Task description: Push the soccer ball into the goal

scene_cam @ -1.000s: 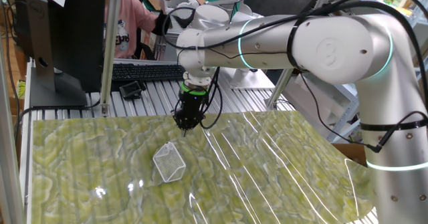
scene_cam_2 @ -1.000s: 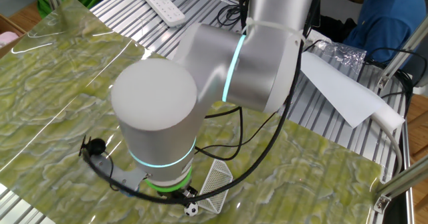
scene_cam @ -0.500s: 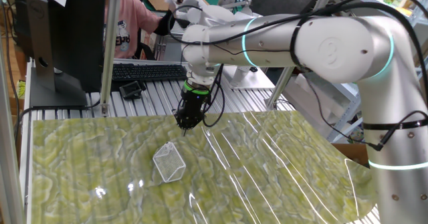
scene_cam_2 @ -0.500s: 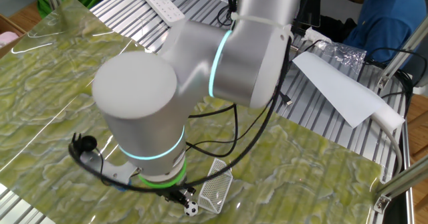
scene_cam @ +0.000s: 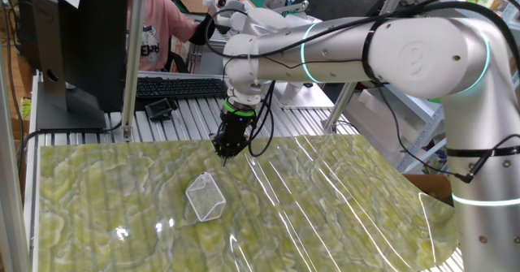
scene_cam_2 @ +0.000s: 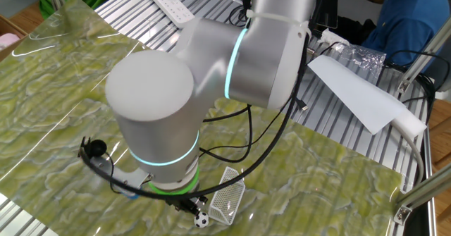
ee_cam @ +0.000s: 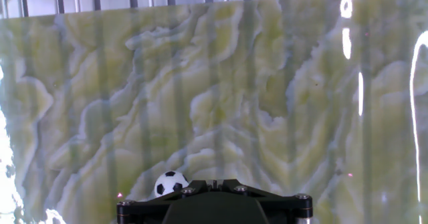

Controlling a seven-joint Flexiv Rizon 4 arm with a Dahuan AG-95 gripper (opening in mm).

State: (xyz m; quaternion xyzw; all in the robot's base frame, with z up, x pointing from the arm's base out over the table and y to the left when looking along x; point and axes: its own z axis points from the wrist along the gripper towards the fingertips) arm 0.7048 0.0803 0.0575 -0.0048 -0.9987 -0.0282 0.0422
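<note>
Your soccer ball point(scene_cam_2: 202, 220) is not in the goal point(scene_cam_2: 227, 194) yet — in the other fixed view it sits on the green marbled counter point(scene_cam_2: 56, 88) just outside the frame, at about seven o'clock from the netting, close to the open side as far as you can judge. So the push itself looks like the part left to do, and a short one.

The gripper point(scene_cam: 227, 150) points straight down over the counter with its jaws together and nothing held between them; it is set up to nudge, not to grasp. In the hand view the ball point(ee_cam: 171, 183) shows at roughly seven o'clock in the picture, right against the upper edge of the black gripper body, so it lies just beside the tool. Whether the tip actually touches the ball, you cannot tell.

What you cannot see well:
- In one fixed view the goal point(scene_cam: 205, 197) lies at about seven o'clock from the gripper, but the ball does not show there at all.
- In the other fixed view the large white arm joint covers most of the hand, though the fingertips still show.
- The hand view shows no goal — you get no direct line from ball to mouth
</note>
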